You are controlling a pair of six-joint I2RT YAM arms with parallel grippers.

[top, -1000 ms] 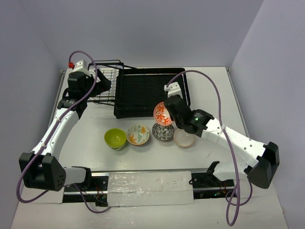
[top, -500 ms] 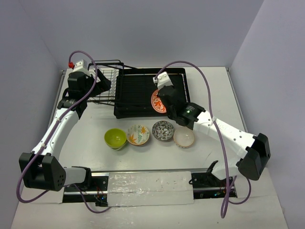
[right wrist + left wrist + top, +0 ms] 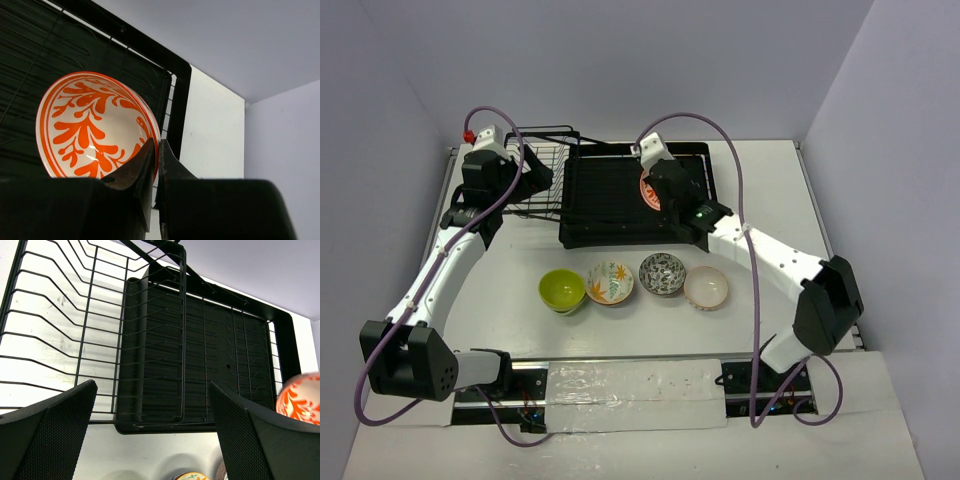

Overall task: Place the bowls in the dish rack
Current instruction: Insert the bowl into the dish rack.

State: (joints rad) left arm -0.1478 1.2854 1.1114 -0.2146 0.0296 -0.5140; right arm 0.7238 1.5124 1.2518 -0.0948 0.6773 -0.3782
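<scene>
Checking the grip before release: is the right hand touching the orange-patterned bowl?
Touching. The right wrist view shows the right hand closed on the orange-patterned bowl, with the bowl's rim pinched between its jaws.

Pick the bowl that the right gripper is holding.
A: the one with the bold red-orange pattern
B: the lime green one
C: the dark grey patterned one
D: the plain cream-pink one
A: the right gripper is shut on the rim of the red-orange patterned bowl over the dish rack, while the lime green bowl, the dark grey patterned bowl and the cream-pink bowl sit on the table.
</scene>
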